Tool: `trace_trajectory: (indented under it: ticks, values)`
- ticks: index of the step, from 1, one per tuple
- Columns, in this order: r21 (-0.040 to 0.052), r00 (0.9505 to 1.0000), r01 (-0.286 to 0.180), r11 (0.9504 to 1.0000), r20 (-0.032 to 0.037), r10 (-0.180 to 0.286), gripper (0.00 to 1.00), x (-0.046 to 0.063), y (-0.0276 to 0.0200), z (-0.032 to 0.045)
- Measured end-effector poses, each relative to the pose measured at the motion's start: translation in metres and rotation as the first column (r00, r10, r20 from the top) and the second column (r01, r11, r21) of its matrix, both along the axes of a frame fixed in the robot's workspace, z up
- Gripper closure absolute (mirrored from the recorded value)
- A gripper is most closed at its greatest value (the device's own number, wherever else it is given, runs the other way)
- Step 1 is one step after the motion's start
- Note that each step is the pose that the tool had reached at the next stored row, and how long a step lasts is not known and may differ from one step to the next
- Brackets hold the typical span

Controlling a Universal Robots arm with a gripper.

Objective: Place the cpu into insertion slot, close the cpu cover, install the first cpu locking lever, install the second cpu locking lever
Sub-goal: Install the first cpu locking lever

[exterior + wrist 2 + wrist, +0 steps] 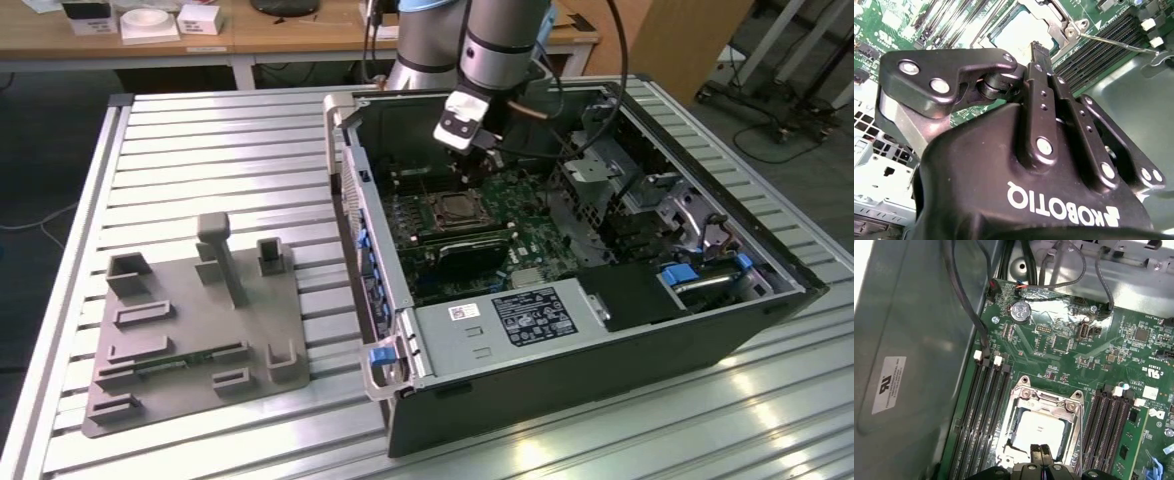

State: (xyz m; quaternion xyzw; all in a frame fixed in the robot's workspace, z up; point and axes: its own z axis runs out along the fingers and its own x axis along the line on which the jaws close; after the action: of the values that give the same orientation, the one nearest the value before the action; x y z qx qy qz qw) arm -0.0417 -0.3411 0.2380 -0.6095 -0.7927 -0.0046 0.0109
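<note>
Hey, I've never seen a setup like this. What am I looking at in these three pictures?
A robot arm reaches into an open computer case lying on a slatted metal table. One picture comes from a camera off the arm. The two wrist views come from cameras on the arm, looking past its hand. A grey holder plate lies beside the case. In the first wrist view the cpu sits on the green board with the cpu cover down around it. The hand is shut close over it, holding nothing visible.
</note>
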Motion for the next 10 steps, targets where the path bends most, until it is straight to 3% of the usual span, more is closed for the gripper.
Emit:
trace_trajectory:
  ticks: [10]
  values:
    - [0.0002, 0.9998, -0.021, 0.9998, 0.0002, 0.021, 0.90, 0.0000, 0.0000, 0.0079]
